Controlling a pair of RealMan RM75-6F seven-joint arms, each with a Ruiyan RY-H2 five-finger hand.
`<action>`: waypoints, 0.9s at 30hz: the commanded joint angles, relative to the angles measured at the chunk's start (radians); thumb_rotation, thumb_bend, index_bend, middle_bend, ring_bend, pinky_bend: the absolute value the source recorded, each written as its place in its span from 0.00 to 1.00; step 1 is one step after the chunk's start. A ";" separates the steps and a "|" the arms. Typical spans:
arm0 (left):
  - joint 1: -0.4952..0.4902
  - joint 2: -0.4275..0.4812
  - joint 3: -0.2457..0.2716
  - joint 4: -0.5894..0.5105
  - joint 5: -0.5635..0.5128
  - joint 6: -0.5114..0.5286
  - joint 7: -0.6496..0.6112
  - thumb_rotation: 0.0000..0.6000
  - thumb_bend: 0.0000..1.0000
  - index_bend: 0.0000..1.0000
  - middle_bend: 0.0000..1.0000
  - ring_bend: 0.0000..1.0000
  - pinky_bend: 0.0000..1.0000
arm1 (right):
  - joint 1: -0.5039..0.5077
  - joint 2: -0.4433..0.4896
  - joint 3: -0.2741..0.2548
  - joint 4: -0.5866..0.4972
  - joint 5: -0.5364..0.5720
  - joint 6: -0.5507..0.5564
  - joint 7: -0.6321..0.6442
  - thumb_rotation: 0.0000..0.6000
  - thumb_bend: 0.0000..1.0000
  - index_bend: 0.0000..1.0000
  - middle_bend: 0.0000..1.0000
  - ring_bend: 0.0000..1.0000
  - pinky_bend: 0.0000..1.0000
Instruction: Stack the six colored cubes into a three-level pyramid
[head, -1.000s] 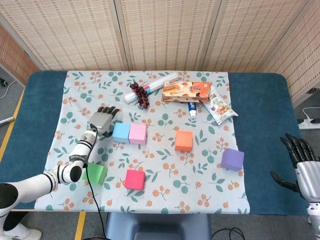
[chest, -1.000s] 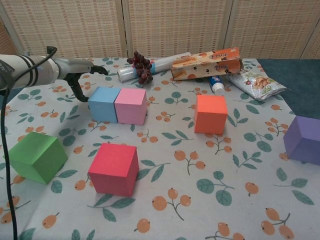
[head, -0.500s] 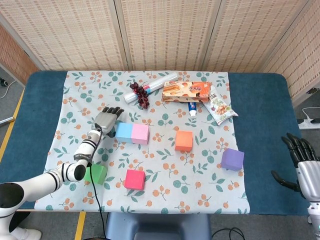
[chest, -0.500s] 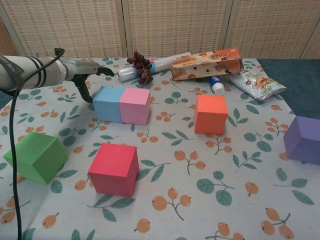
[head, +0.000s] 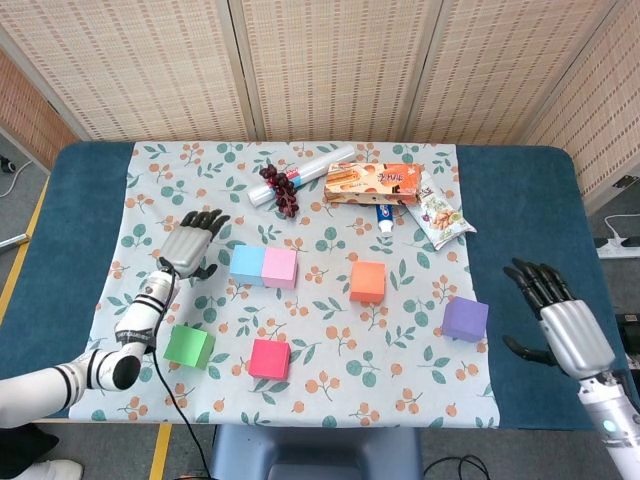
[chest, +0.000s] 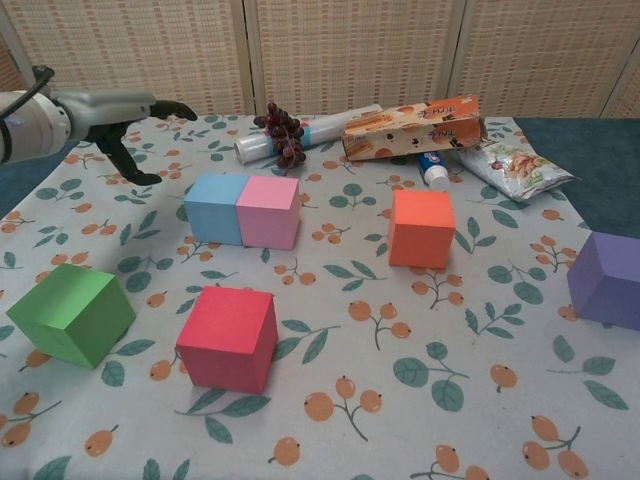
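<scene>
the left hand (head: 187, 244) hangs over the floral cloth (head: 200, 190) on the table (head: 85, 210), just to the left of the blue cube (head: 246, 264) and apart from it, fingers spread and holding nothing. in the chest view the same hand (chest: 128, 112) shows at the upper left, fingers stretched toward the far end of the table and thumb curved down, with a clear gap to the blue cube (chest: 215, 206).

the right hand (head: 560, 320) is over the bare blue table surface at the right, beyond the cloth's edge, fingers apart and empty; the purple cube (head: 465, 318) lies nearest it, on the cloth near that edge.

no cube is stacked; all 6 rest on the cloth. the blue cube and the light pink cube (head: 280, 267) sit side by side, touching, in a short row. the orange cube (head: 368, 281) stands alone to their right, well apart. the green cube (head: 189, 346) sits near the front left, and the magenta cube (head: 269, 357) is to its right near the front edge.

along the far side of the cloth lie a bunch of dark grapes (head: 280, 187) against a rolled white tube (head: 305, 175), an orange biscuit box (head: 373, 183), a small tube (head: 385, 217) and a snack bag (head: 440, 212).
</scene>
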 joint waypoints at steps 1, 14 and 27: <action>0.085 0.094 0.045 -0.149 0.116 0.104 -0.026 1.00 0.33 0.09 0.03 0.00 0.03 | 0.138 -0.025 0.038 -0.025 0.021 -0.185 0.028 1.00 0.12 0.00 0.05 0.00 0.00; 0.263 0.246 0.134 -0.325 0.464 0.290 -0.192 1.00 0.33 0.13 0.06 0.00 0.05 | 0.479 -0.263 0.158 0.140 0.378 -0.622 -0.047 1.00 0.11 0.08 0.10 0.00 0.04; 0.332 0.252 0.146 -0.279 0.591 0.335 -0.310 1.00 0.33 0.14 0.07 0.00 0.05 | 0.618 -0.474 0.153 0.363 0.615 -0.722 -0.177 1.00 0.11 0.13 0.11 0.00 0.05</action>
